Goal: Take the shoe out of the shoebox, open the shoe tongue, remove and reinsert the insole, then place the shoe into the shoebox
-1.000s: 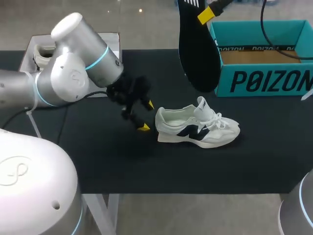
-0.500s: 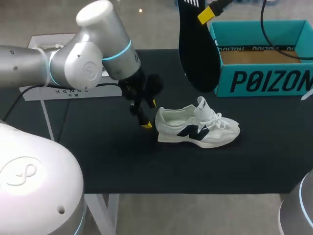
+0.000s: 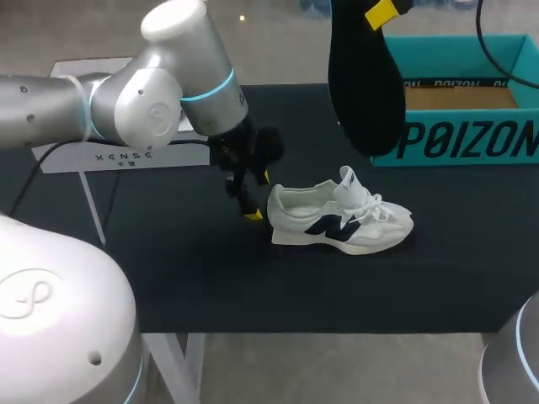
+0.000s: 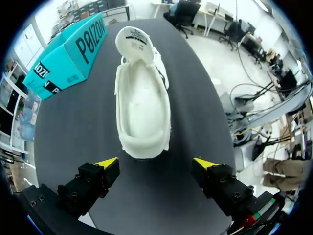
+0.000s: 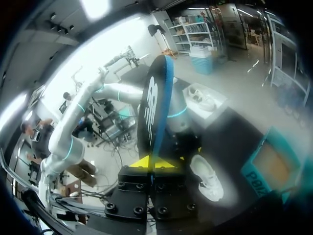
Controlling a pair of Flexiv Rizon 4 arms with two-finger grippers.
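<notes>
A white sneaker [image 3: 339, 220] with a dark logo lies on its sole on the black table, its tongue pulled up. In the left wrist view the sneaker [image 4: 142, 108] shows its bare interior just ahead of my open left gripper [image 4: 155, 163]. In the head view that left gripper [image 3: 252, 195] hangs right behind the shoe's heel. High above the table my right gripper [image 3: 381, 13] is shut on the black insole [image 3: 365, 82], which hangs down with its broad face to my head camera. The right wrist view shows the insole [image 5: 154, 115] pinched between the fingers of my right gripper [image 5: 155, 162]. A teal shoebox [image 3: 473, 114] stands open at the back right.
An open white box [image 3: 118, 151] with a shoe in it sits at the table's back left, behind my left arm. The black table top [image 3: 185, 269] lies bare in front of the shoe, and its front edge runs along the near side.
My left arm turned its open gripper a little but kept it at the shoe's heel. My right arm carried the insole a little to the right, over the shoebox's front corner.
</notes>
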